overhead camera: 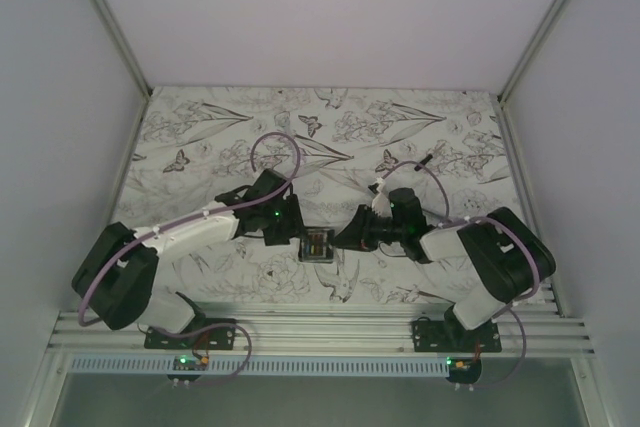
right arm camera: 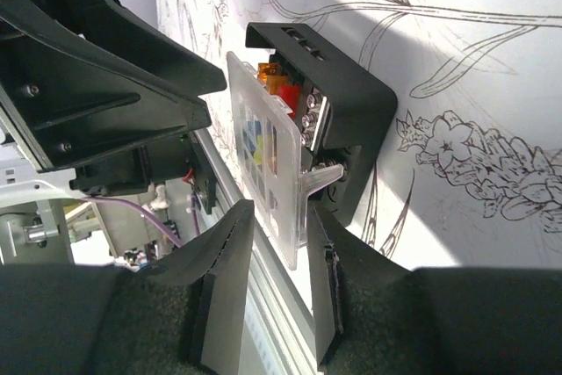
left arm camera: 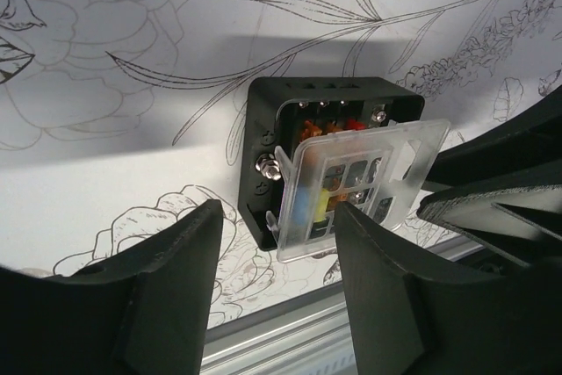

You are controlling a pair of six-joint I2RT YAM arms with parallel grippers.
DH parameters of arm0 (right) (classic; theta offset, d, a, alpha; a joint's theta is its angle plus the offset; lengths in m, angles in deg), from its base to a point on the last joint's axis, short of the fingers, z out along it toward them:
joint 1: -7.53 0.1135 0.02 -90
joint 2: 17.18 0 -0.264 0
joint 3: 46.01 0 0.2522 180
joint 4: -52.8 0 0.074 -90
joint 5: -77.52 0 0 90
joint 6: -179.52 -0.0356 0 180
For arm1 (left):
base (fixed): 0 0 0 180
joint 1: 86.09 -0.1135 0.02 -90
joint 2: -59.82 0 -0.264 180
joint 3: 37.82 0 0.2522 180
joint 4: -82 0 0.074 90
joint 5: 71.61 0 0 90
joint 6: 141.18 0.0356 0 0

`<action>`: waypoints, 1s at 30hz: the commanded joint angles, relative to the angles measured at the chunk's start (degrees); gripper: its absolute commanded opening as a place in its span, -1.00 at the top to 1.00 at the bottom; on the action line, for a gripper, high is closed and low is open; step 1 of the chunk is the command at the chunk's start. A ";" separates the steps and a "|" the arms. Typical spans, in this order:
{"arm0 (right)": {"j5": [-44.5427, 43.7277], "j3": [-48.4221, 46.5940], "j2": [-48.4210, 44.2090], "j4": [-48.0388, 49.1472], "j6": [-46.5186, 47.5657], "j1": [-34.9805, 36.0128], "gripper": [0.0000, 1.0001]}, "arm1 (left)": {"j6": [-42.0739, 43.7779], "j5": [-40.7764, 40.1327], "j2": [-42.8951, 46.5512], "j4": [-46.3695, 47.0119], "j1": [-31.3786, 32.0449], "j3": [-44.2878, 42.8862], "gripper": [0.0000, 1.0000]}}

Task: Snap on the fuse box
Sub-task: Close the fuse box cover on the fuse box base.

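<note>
The square black plastic fuse box (left arm camera: 263,111) sits on the flower-printed table (left arm camera: 105,129) between my grippers. Its clear gridded lid (left arm camera: 360,173) is tilted over the orange fuses (left arm camera: 329,129). My left gripper (left arm camera: 279,234) gapes apart. My right gripper (right arm camera: 279,217) loosely straddles the lid's edge, unclamped.

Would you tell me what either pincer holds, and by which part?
Nothing clearly gripped: the right pincer and left pincer straddle the clear lid's edge, jaws apart.
</note>
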 commanded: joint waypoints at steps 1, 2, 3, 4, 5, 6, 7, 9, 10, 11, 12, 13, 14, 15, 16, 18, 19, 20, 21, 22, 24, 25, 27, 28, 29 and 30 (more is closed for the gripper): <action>-1.99 -1.48 -2.16 -3.57 3.18 0.55 0.28 | 1.17 0.60 -1.65 -0.45 0.46 -1.75 -0.10; -2.09 -1.67 -2.28 -3.76 3.05 0.74 0.30 | 1.17 0.82 -2.10 -0.48 0.48 -1.98 -0.08; -2.18 -1.94 -2.47 -3.97 2.96 0.97 0.32 | 1.09 0.93 -2.42 -0.49 0.49 -2.02 -0.08; -2.22 -2.20 -2.58 -4.27 2.99 1.15 0.35 | 0.94 0.92 -2.90 -0.57 0.49 -2.03 -0.07; -2.23 -2.53 -2.61 -4.59 2.91 1.33 0.39 | 0.84 0.94 -3.34 -0.69 0.49 -2.11 -0.07; -2.31 -2.80 -2.61 -4.81 2.78 1.52 0.44 | 0.82 0.84 -3.62 -0.75 0.49 -2.24 -0.07; -2.25 -3.02 -2.57 -4.93 2.68 1.64 0.48 | 0.74 0.86 -3.91 -0.90 0.48 -2.36 -0.07; -2.28 -3.50 -2.60 -5.38 2.45 1.77 0.55 | 0.65 0.88 -4.26 -0.99 0.49 -2.74 -0.07; -2.31 -3.69 -2.57 -5.60 2.40 1.75 0.57 | 0.65 1.01 -4.39 -1.08 0.49 -3.05 -0.07; -2.27 -3.80 -2.57 -5.75 2.26 1.75 0.59 | 0.69 1.11 -4.48 -1.09 0.44 -3.35 -0.07; -2.24 -3.88 -2.57 -5.91 2.05 1.75 0.60 | 0.72 1.14 -4.51 -1.11 0.47 -3.69 -0.07; -2.23 -3.93 -2.61 -6.07 1.98 1.80 0.60 | 0.85 1.32 -4.51 -1.14 0.48 -4.01 -0.07; -2.17 -4.09 -2.60 -6.16 1.89 1.79 0.60 | 0.96 1.45 -4.45 -1.23 0.44 -4.31 -0.07; -2.15 -4.25 -2.57 -6.21 1.80 1.83 0.60 | 1.11 1.61 -4.36 -1.28 0.48 -4.63 -0.06; -2.14 -4.36 -2.57 -6.33 1.73 1.84 0.60 | 1.20 1.75 -4.24 -1.29 0.49 -4.86 -0.07; -2.16 -4.55 -2.61 -6.43 1.65 1.93 0.60 | 1.32 2.13 -4.06 -1.37 0.45 -5.23 -0.07; -2.15 -4.70 -2.61 -6.38 1.57 1.99 0.60 | 1.34 2.36 -4.09 -1.37 0.47 -5.40 -0.06; -2.14 -4.75 -2.39 -6.25 1.48 2.06 0.61 | 1.34 2.62 -4.19 -1.37 0.49 -5.57 -0.07; -2.14 -4.85 -2.09 -6.14 1.42 2.10 0.61 | 1.30 2.84 -4.34 -1.32 0.49 -5.62 -0.06; -2.14 -4.98 -1.86 -6.13 1.39 2.18 0.61 | 1.26 3.35 -4.59 -1.36 0.49 -5.71 -0.07; -2.06 -5.22 -1.21 -5.89 1.21 2.23 0.61 | 1.11 3.93 -5.10 -1.51 0.49 -5.93 -0.07; -1.98 -5.32 -1.07 -5.79 1.25 2.34 0.61 | 0.94 3.95 -5.37 -1.81 0.49 -5.99 -0.07; -1.97 -5.42 -0.85 -5.82 1.26 2.43 0.61 | 0.66 3.31 -5.70 -2.69 0.48 -6.07 -0.06; -1.97 -5.44 -0.70 -5.81 1.25 2.45 0.61 | 0.57 2.89 -5.84 -3.17 0.49 -6.15 -0.06; -1.97 -5.51 -0.65 -5.78 1.18 2.46 0.61 | 0.55 2.55 -6.07 -3.55 0.48 -6.24 -0.06; -1.96 -5.60 -0.60 -5.75 1.20 2.53 0.60 | 0.55 2.58 -6.43 -3.75 0.44 -6.37 -0.06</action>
